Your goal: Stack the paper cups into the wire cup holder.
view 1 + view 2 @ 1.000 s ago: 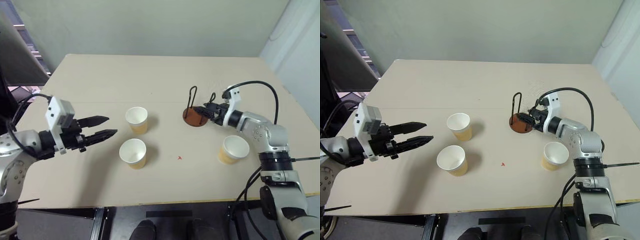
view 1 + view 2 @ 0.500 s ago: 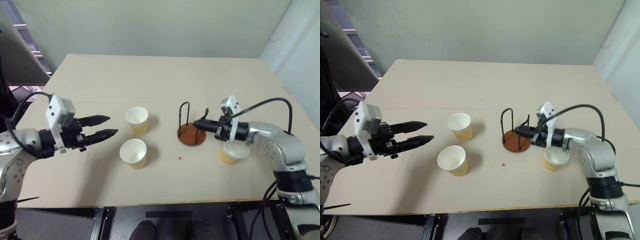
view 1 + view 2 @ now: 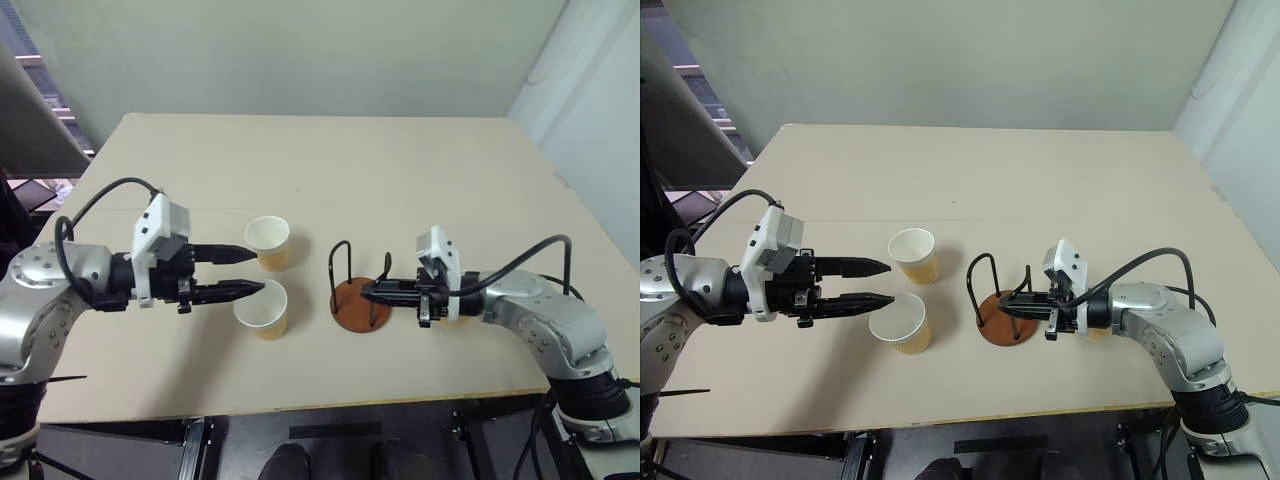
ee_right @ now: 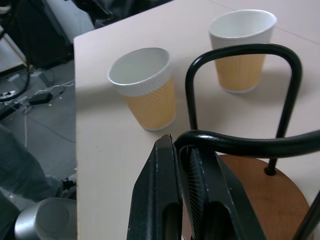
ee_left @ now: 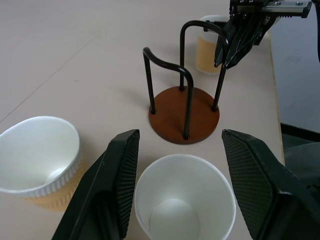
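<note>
Beige tabletop carries everything: at left, the left gripper hangs spread wide, level and pointing right, straddling the nearer white-rimmed tan paper cup, with a second cup just beyond. Right of them, the right gripper is clenched on a black wire loop of the rust-brown disc cup holder, empty, near the left arm's cup; the third cup stands behind that gripper.

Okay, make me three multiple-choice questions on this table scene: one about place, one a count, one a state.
1. Where is the left gripper?
A. beside the two cups on the robot's left
B. over the holder
C. off the table

2. How many paper cups stand upright?
A. one
B. two
C. three

3. The right gripper is:
A. open above a cup
B. shut on the wire cup holder
C. shut on a cup

Answers: 1 A, its open fingers flank the nearer cup; 2 C, all three show in the left wrist view; 3 B, its fingers pinch a wire loop.
</note>
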{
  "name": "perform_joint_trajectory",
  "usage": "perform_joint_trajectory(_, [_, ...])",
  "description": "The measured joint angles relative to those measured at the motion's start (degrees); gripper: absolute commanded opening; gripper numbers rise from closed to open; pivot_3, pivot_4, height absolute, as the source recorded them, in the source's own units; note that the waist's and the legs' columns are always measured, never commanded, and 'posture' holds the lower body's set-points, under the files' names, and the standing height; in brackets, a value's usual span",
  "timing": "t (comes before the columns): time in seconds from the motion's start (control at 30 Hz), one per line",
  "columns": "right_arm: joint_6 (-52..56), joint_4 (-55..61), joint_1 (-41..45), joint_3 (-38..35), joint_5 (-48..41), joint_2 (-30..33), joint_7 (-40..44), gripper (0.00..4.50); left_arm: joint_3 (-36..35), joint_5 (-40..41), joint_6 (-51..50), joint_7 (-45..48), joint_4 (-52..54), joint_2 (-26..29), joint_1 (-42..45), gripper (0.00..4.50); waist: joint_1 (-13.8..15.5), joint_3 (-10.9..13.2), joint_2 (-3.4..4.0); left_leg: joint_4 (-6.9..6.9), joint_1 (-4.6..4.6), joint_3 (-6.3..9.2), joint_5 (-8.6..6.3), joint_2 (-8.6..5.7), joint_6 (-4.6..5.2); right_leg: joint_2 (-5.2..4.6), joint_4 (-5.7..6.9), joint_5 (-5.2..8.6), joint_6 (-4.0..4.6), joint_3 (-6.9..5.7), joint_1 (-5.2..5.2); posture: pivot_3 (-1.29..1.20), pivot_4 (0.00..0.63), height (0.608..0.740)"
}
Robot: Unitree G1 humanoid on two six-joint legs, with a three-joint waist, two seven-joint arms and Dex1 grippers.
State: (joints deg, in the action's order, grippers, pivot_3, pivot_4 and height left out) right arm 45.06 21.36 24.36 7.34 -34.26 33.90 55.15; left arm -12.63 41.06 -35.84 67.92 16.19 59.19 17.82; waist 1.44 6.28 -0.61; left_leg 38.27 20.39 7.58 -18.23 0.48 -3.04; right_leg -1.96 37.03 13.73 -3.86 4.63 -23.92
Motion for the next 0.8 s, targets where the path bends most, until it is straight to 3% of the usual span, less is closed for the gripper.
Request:
perform_joint_trajectory(0.33, [-8.4, -4.6, -1.3, 1.6, 1.0, 0.0, 6.4, 0.04, 1.6, -0.2, -0.1, 2.0, 0.0, 0.0, 2.2, 2.82, -0.1, 0.0, -0.02, -0.01, -0.04, -0.03, -0.03, 0.17, -0.03, 0.21, -0.01, -0.02, 0.09, 0.07, 0.01, 0.0, 0.15, 0.74])
perform_joint_trajectory(0.8, [-14.9, -16.7, 8.7, 5.1, 4.3, 0.9, 20.0, 0.04, 2.1, -0.5, -0.1, 4.3, -1.1, 0.6, 3.7, 2.82, -0.1, 0.0, -0.01, -0.04, 0.02, 0.0, -0.11, 0.56, -0.21, 0.72, -0.06, -0.06, 0.39, 0.12, -0.09, 0.0, 0.15, 0.74])
